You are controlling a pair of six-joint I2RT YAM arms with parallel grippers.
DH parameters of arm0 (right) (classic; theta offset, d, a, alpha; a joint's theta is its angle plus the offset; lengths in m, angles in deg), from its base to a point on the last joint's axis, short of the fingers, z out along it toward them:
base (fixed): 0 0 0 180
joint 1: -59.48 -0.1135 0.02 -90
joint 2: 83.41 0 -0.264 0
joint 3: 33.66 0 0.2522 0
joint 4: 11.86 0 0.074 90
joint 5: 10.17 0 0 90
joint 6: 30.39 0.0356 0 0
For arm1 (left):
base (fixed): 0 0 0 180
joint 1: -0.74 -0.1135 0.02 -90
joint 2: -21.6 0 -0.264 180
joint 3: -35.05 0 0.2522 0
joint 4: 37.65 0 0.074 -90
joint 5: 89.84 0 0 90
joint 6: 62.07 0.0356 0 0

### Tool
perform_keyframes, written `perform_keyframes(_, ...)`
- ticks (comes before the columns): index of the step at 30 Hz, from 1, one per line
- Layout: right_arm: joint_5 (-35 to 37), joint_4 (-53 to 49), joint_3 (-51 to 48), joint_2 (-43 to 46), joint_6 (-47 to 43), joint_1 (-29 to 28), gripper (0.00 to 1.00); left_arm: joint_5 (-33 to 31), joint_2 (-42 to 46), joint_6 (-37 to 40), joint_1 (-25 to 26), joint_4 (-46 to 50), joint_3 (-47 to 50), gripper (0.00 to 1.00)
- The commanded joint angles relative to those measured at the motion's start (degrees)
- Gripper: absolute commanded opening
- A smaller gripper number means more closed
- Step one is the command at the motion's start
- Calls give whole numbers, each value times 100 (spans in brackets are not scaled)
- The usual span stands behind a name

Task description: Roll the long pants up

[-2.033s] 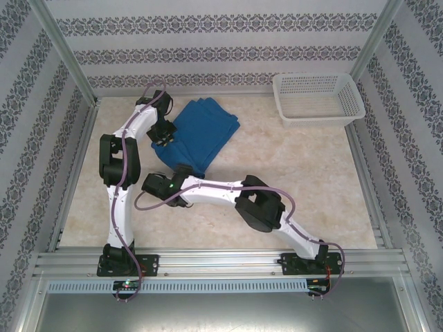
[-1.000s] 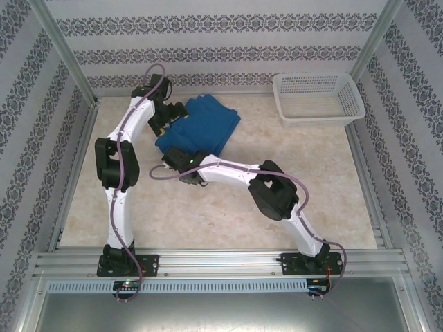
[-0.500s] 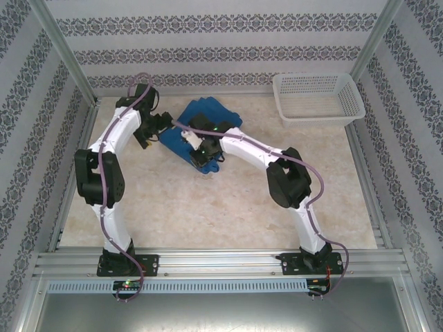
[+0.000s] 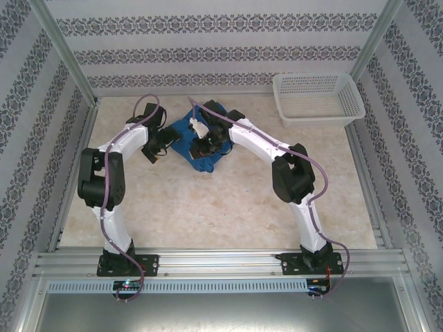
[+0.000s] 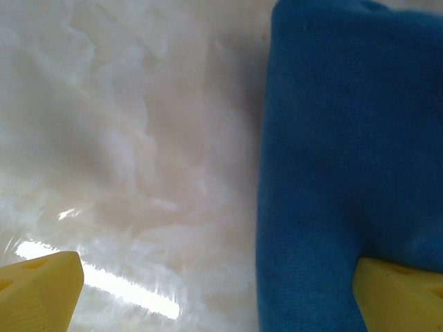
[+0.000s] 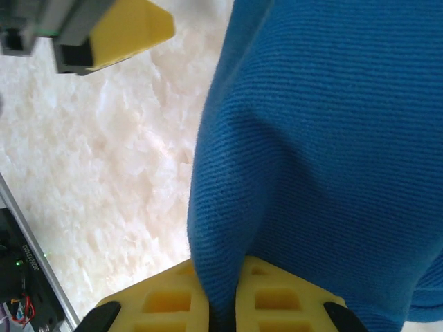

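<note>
The long pants [image 4: 202, 158] lie as a small, bunched deep-blue bundle at the back middle of the table. My right gripper [image 4: 203, 145] is on top of the bundle. In the right wrist view it [image 6: 225, 308] is shut on a raised fold of the blue cloth [image 6: 325, 138]. My left gripper [image 4: 165, 142] sits just left of the bundle. Its yellow fingers [image 5: 40, 289] stand wide open, low over the table, with the edge of the pants [image 5: 346, 138] between them and nothing gripped.
A white slatted basket [image 4: 318, 98] stands at the back right corner. The pale marble tabletop [image 4: 228, 207] is bordered by aluminium rails and patterned walls. A yellow finger [image 6: 118, 31] of the left gripper appears close by in the right wrist view.
My right gripper has carried the near end of the pants away from me over the rest, making a smaller bundle. The left gripper has drawn back to the bundle's left edge.
</note>
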Motion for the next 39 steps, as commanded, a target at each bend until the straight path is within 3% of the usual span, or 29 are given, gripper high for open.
perform_keyframes(1, -740, -219, 5, 52, 129, -195, 0, -557, -274, -460, 28, -458, -371, 100)
perform_keyframes(7, -723, -173, -330, 130, 134, -232, 0, -572, -368, -683, 24, -419, -702, 100)
perform_keyframes(14, -730, -121, -433, 55, 109, -226, 0, -492, 144, -799, 29, -674, -347, 100)
perform_keyframes(21, -768, -162, -389, 99, 129, -270, 0, 43, -235, -1082, 102, -1556, -234, 100)
perform_keyframes(26, -779, -235, -389, 164, 101, -238, 0, 159, -591, -1221, 262, -1569, -407, 100)
perform_keyframes(29, -835, -278, -400, 219, 94, -219, 0, 193, -633, -1279, 283, -1648, -304, 80)
perform_keyframes(30, -852, -279, -398, 232, 96, -202, 0, 177, -638, -1298, 283, -1635, -268, 55)
perform_keyframes(31, -875, -278, -402, 239, 100, -201, 0, 156, -642, -1287, 284, -1607, -246, 42)
perform_keyframes(33, -935, -260, -405, 260, 109, -178, 0, 99, -646, -1264, 282, -1530, -242, 33)
perform_keyframes(35, -968, -233, -432, 270, 121, -162, 0, 92, -629, -1211, 282, -1491, -236, 47)
perform_keyframes(37, -977, -219, -446, 275, 112, -149, 0, 101, -550, -1196, 279, -1475, -186, 73)
perform_keyframes(39, -969, -222, -474, 263, 109, -130, 0, 80, -441, -1198, 278, -1477, -75, 73)
